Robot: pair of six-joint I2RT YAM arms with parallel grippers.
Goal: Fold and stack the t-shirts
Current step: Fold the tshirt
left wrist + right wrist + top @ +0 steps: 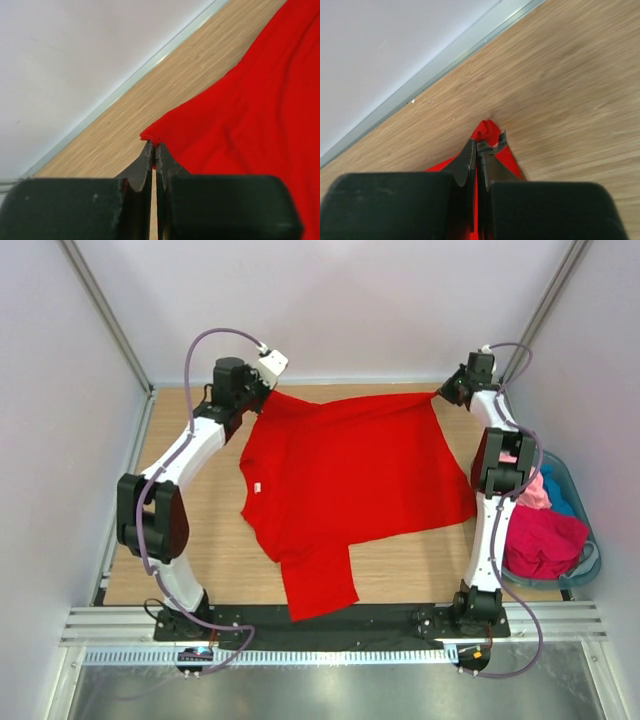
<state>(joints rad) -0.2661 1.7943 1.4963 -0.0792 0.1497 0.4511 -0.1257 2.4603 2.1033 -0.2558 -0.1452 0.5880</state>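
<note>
Two corners of red t-shirt (350, 470) pinched tight: left gripper (264, 392) at 11 o'clock, right gripper (441, 394) at 1 o'clock.

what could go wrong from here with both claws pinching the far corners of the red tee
1. The left claw and right claw each grip only a small tip of the red t-shirt; a pull might slip a corner free.
2. Its near flap reaches the black strip by the arm bases and may drag or bunch there, leaving an uneven fold.
</note>
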